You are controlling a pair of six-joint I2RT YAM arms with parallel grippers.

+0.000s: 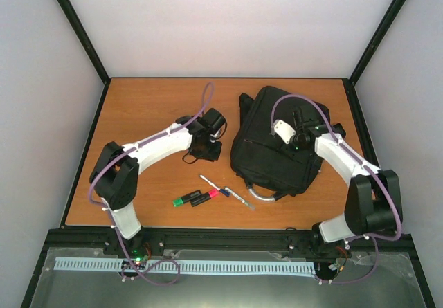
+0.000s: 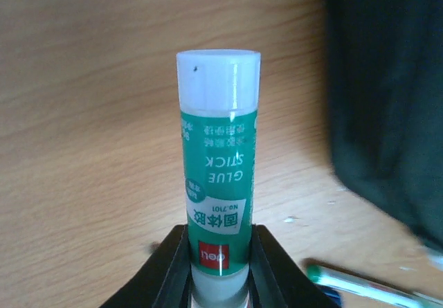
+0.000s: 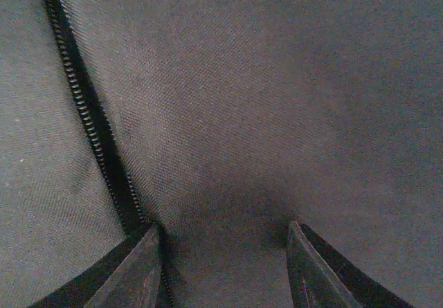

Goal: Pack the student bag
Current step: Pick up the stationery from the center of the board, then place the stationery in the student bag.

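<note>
Glue stick [image 2: 218, 149] is clamped in left gripper [image 2: 219, 259]; right gripper [image 3: 225, 252] is spread on student bag [image 1: 266, 159], perhaps pinching it; pens [image 1: 208, 196] to its left remain unpacked.

White-black arms [image 1: 163, 145], apparently purple cables [image 1: 302, 96]

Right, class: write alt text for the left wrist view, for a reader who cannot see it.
A green-and-white glue stick, white cap pointing away, is gripped at its base by the left gripper. Behind lies the wooden table, with the black student bag at right.
</note>
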